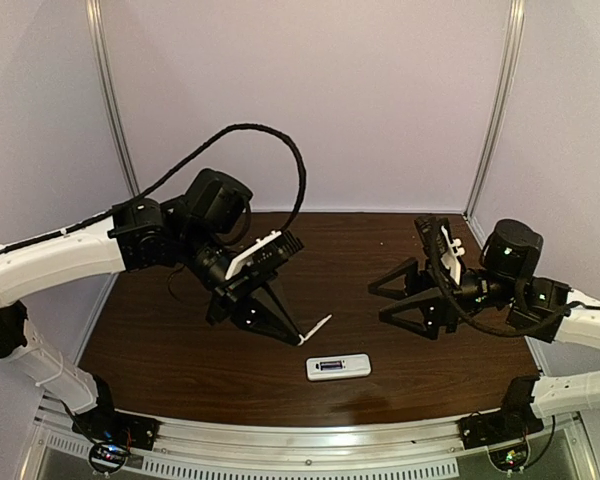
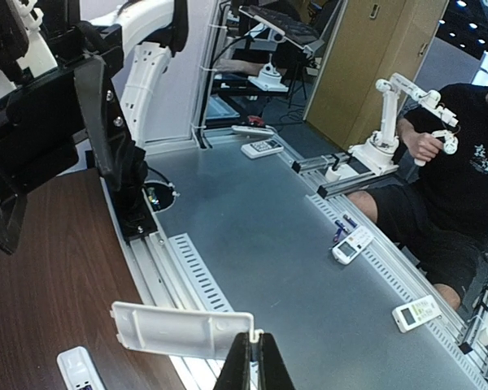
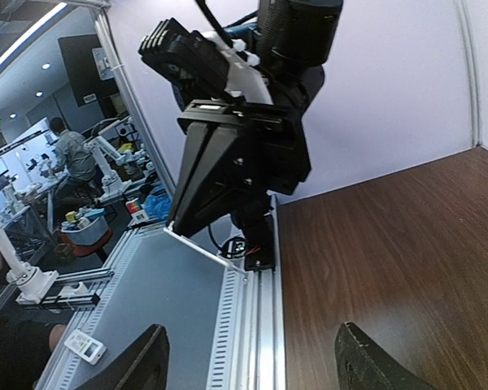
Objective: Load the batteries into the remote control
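The white remote control [image 1: 338,367] lies flat on the brown table [image 1: 180,350] near the front edge, back up; its end also shows in the left wrist view [image 2: 80,370]. My left gripper [image 1: 296,339] is shut on the edge tab of a small white cover piece [image 1: 317,328], holding it in the air just left of and above the remote. In the left wrist view the jaws [image 2: 256,341] pinch the cover [image 2: 175,329]. My right gripper [image 1: 378,304] hangs open and empty to the right of the remote, fingers [image 3: 142,366] wide apart. Batteries show in the remote's open compartment.
A metal rail [image 1: 300,440] runs along the table's front edge. Walls close the back and sides. Beyond the table, a grey bench [image 2: 293,244] holds other remotes [image 2: 351,244] with small purple cells, and a seated person [image 2: 464,171].
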You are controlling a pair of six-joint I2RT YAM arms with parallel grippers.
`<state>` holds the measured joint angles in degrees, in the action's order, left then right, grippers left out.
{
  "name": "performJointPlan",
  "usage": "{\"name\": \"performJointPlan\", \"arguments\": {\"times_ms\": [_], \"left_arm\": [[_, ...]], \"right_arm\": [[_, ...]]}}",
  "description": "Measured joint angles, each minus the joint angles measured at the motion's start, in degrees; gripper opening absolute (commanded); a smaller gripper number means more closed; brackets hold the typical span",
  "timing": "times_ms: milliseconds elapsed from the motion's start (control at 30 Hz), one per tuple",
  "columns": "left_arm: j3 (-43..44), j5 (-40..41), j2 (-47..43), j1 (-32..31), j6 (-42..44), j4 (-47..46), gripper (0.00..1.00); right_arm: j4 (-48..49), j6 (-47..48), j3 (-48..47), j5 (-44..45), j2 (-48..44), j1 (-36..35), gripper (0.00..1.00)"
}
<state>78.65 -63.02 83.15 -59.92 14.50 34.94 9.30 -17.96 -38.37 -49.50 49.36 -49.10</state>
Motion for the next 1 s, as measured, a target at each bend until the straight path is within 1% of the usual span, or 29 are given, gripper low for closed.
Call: {"name": "performJointPlan", "arguments": {"times_ms": [67,167,300,433,633,733,833,900,1000], "left_arm": [[0.0,-1.62,0.02,-0.37,-0.17,-0.2,0.0],[-0.02,-4.02,0.07,-0.85,-0.37,-0.31,0.0],[0.0,-5.84,0.2,-1.27,-0.35,-0.37,0.0],[0.0,-7.37,0.68,-1.81,-0.33,-0.39,0.0],[0.09,-8.9,1.68,-2.84,-0.15,-0.37,0.0],[0.44,-9.35,1.84,-3.21,0.04,-0.39,0.0],[0.7,-10.1,1.84,-3.43,0.33,-0.48,0.0],[0.72,-10.43,1.84,-3.48,0.37,-0.57,0.0],[0.72,-11.04,1.84,-3.48,0.35,-0.9,0.0]], "right_arm": [[-1.18,2.51,-2.91,0.61,2.27,-3.61,0.65],[-4.44,7.08,-8.41,2.49,5.16,-9.6,0.64],[-8.02,11.93,-13.07,4.9,7.41,-15.34,0.61],[-10.4,14.82,-14.19,6.78,8.68,-18.23,0.61],[-13.46,18.56,-15.04,9.99,11.56,-20.11,0.58],[-14.38,19.91,-15.06,11.23,12.46,-20.94,0.52],[-15.15,20.79,-15.39,12.11,12.7,-21.57,0.42],[-15.32,21.22,-15.89,12.39,12.74,-21.97,0.4],[-15.54,21.66,-16.92,12.55,12.81,-22.69,0.32]]}}
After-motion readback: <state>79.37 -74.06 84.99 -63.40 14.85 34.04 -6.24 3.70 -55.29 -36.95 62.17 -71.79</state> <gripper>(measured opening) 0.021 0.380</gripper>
